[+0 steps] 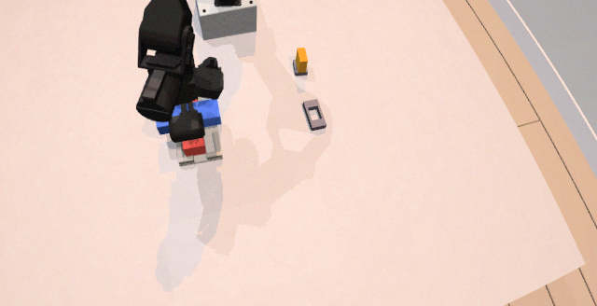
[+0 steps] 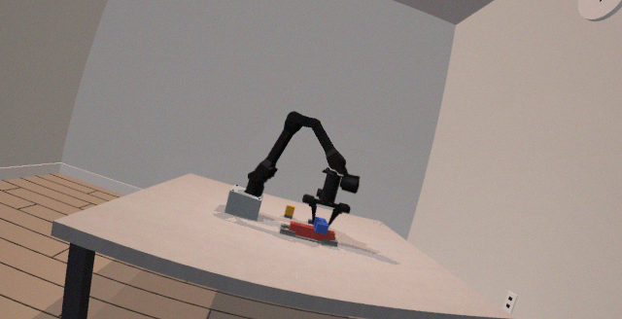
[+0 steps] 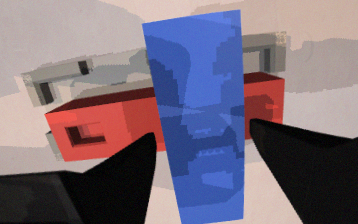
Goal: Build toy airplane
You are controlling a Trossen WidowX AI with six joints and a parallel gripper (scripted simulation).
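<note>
The red fuselage [image 1: 193,146] [image 2: 301,230] [image 3: 130,122] lies lengthwise on the pale grey cradle [image 1: 215,143] [image 2: 331,243] [image 3: 60,72], toward one side of it; whether it lies fully flat is unclear. The empty tail socket shows in the wrist view. The blue wing [image 1: 212,111] [image 2: 321,226] [image 3: 210,100] lies across the fuselage; its tab and the wing socket are hidden, so the depth of fit cannot be told. My gripper [image 2: 323,222] [image 3: 202,132] is open, its fingers on both sides of the wing with gaps. The orange tail fin [image 1: 301,60] [image 2: 290,210] stands upright in a small dark holder, away from the cradle.
An empty grey rectangular holder [image 1: 311,104] lies on the table near the tail fin. The arm's grey base block [image 1: 229,22] [image 2: 243,204] stands behind the cradle. The arm reaches over the cradle and partly hides it in the top view.
</note>
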